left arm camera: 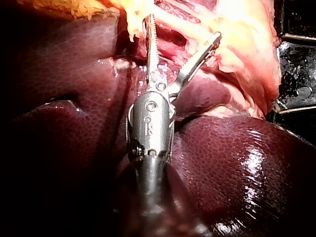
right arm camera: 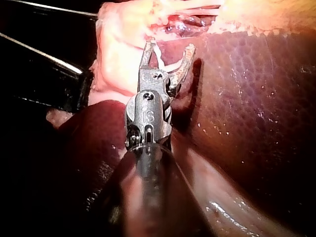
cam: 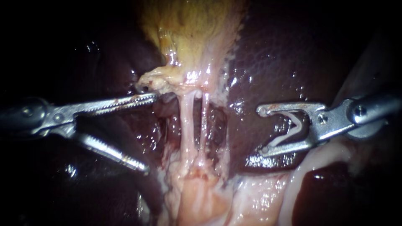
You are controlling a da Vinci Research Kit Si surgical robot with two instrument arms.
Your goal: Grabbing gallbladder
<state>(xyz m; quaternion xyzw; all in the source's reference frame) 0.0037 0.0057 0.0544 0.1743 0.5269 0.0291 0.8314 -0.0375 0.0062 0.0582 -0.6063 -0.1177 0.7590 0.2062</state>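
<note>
The left instrument (cam: 150,133) spreads its serrated steel claw wide, upper tip touching the ragged yellow gallbladder (cam: 192,37), while the right instrument (cam: 263,130) cradles a white V-shaped clip (cam: 289,134) inside its claw.

The liver (left arm camera: 237,163) lies on a dark surface (left arm camera: 296,74) showing at its edge.

Gallbladder above, tubes below, instruments flanking

The gallbladder (cam: 188,33) lies against the liver (cam: 284,54), with two tubes (cam: 186,125) running down from it. The left instrument (cam: 150,133) is left of them. The right instrument (cam: 263,130) is over the liver, with a clip (cam: 293,129) between its jaws.
</note>
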